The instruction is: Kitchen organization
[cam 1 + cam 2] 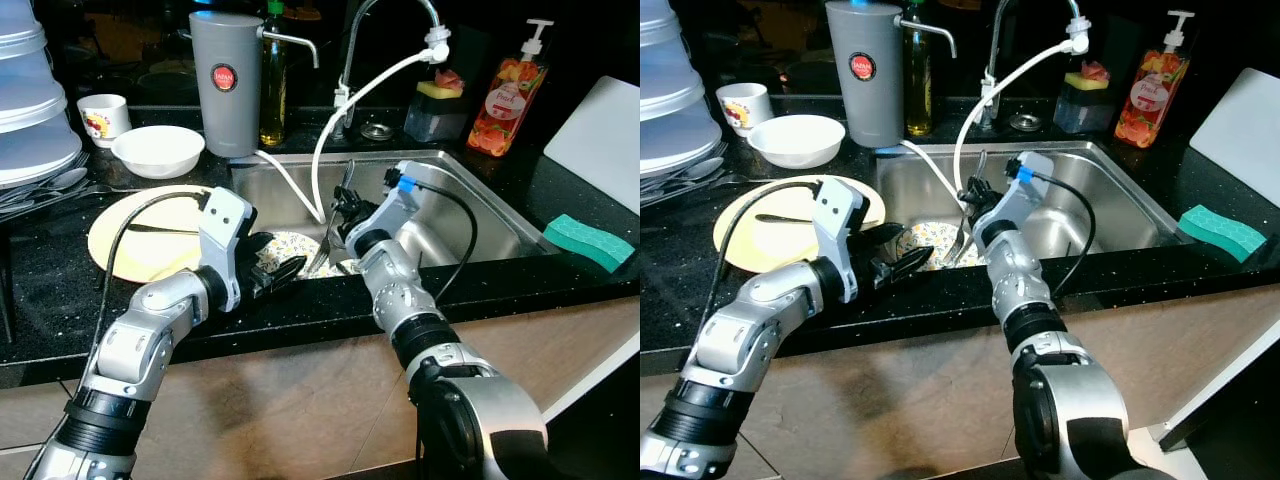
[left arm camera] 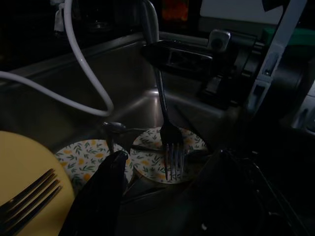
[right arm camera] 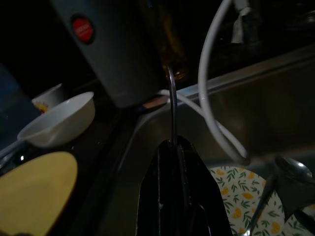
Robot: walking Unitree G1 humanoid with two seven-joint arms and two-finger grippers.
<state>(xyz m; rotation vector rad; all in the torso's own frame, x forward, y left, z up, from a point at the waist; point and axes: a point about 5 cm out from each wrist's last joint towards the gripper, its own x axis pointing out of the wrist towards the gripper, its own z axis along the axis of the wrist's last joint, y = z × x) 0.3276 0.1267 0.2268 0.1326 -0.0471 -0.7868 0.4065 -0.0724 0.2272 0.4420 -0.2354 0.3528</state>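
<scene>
My right gripper (image 1: pixel 346 205) is shut on a metal fork (image 2: pixel 170 142) and holds it above the steel sink (image 1: pixel 470 215), tines down; the handle (image 3: pixel 171 103) sticks out past the fingers. Below the tines, small floral plates (image 2: pixel 150 167) and a spoon (image 2: pixel 113 128) lie in the sink bottom. My left gripper (image 1: pixel 280 268) is open at the sink's near left edge, just over the floral plates (image 1: pixel 293 243), holding nothing. A yellow plate (image 1: pixel 150 235) with a fork on it rests on the black counter to the left of the sink.
A white hose (image 1: pixel 330 130) loops from the faucet into the sink. Behind stand a grey canister (image 1: pixel 225 80), an oil bottle (image 1: pixel 272 85), a white bowl (image 1: pixel 158 150), a cup (image 1: pixel 103 118) and a soap bottle (image 1: pixel 510 95). At the right are a green sponge (image 1: pixel 590 240) and a white board (image 1: pixel 605 140).
</scene>
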